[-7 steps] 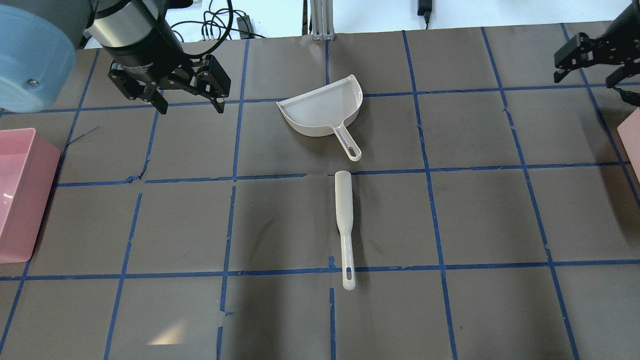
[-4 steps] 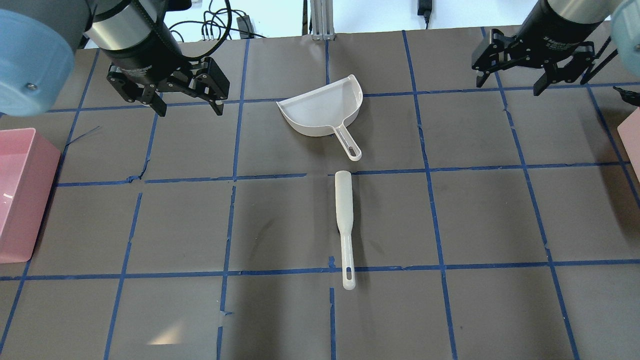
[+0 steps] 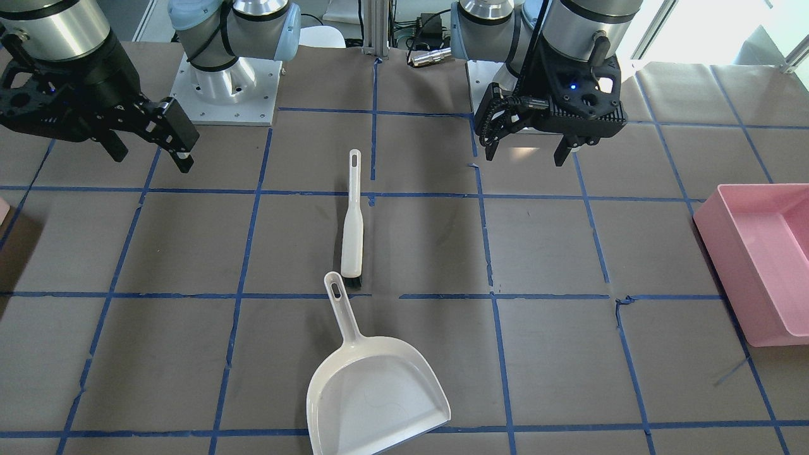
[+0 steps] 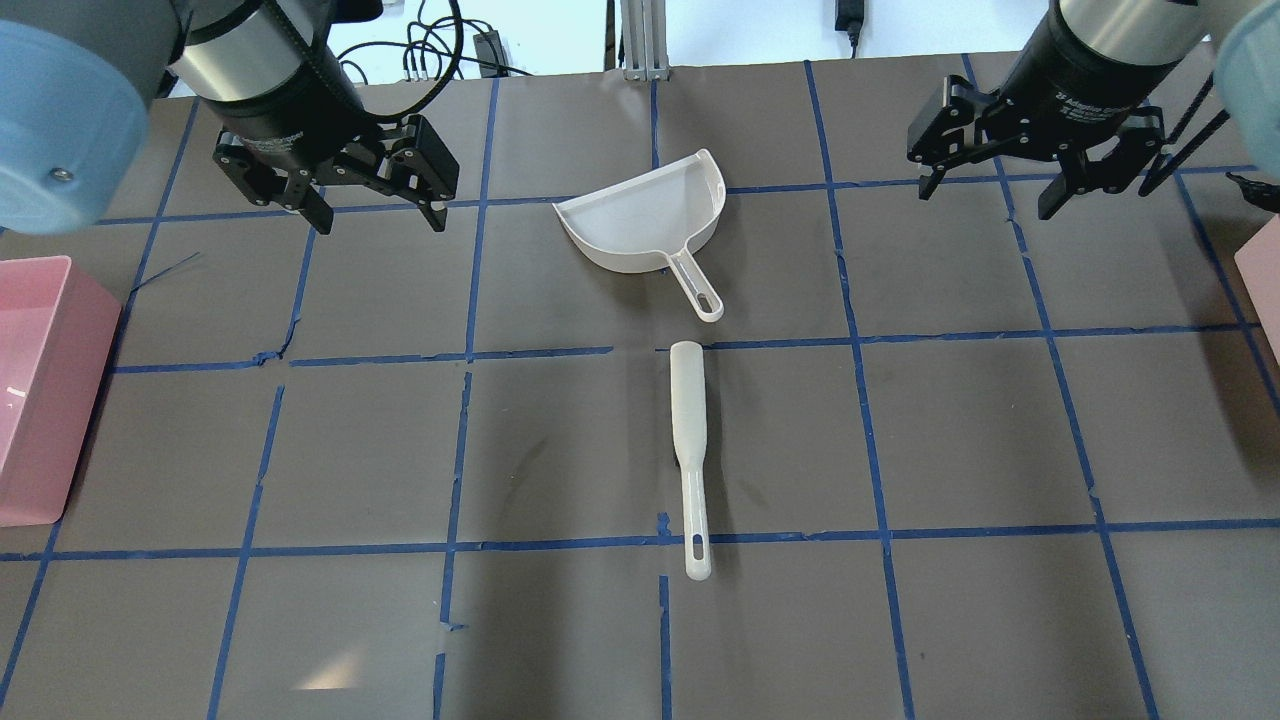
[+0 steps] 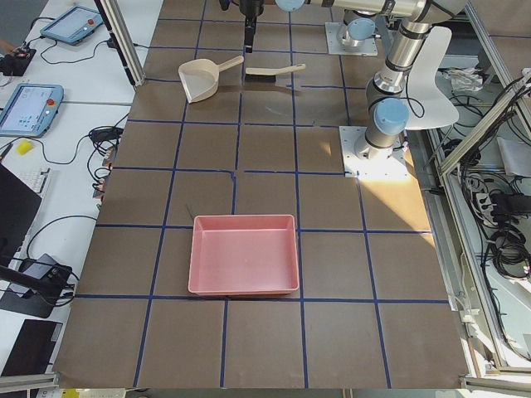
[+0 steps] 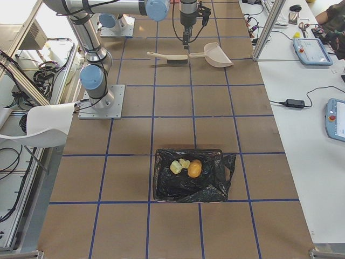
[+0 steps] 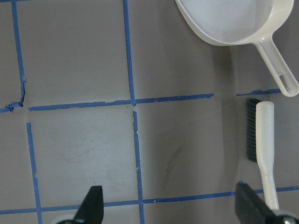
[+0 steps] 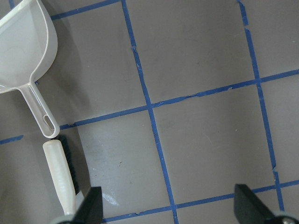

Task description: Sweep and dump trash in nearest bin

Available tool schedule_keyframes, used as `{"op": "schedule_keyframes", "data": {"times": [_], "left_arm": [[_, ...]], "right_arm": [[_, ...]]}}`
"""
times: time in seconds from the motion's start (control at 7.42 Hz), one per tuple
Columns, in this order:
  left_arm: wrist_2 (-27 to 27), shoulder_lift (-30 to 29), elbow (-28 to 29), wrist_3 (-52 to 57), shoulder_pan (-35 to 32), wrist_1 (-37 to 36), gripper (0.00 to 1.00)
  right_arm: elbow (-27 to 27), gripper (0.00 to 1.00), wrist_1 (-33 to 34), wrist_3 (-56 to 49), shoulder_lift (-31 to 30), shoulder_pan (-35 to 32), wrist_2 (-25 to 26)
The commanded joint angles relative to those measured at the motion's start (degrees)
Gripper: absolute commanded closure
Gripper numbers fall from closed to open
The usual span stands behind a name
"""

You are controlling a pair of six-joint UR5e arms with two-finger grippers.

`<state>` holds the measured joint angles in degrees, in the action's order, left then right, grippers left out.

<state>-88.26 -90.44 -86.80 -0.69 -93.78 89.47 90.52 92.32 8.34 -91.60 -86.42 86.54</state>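
Note:
The trash (image 6: 186,168), three small food-like pieces, lies inside the bin (image 6: 161,189), which shows a black bag liner in the exterior right view. Overhead, only a pale pink corner of the bin (image 4: 1264,275) shows at the right edge. A white dustpan (image 4: 645,225) and a white brush (image 4: 688,420) lie mid-table, the dustpan's handle end near the brush's bristle end. My left gripper (image 4: 380,215) hangs open over the far left of the table, holding nothing. My right gripper (image 4: 987,200) hangs open at the far right, also holding nothing. Both are well apart from the tools.
A large pink tub (image 4: 30,400) stands at the table's left edge. Blue tape lines grid the brown table (image 4: 560,640). The arm bases (image 3: 227,88) sit at the robot's side. Tablets and cables lie on the side bench (image 6: 310,48).
My right arm has swung in from the right edge toward the table's middle, its gripper open throughout. The left gripper barely shifted. Dustpan and brush have not moved.

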Motion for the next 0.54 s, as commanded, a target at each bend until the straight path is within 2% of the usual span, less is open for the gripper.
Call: {"op": "schedule_keyframes", "data": {"times": [0.0,0.4], "left_arm": [[0.01,0.0,-0.12,0.07,0.0,0.0,0.0],[0.01,0.0,-0.03,0.07,0.0,0.0,0.0]], "right_arm": [[0.1,0.0,0.14,0.45,1.15,-2.61,-0.14],[0.27,0.0,0.67,-0.69,1.42,-2.7,0.03]]}}
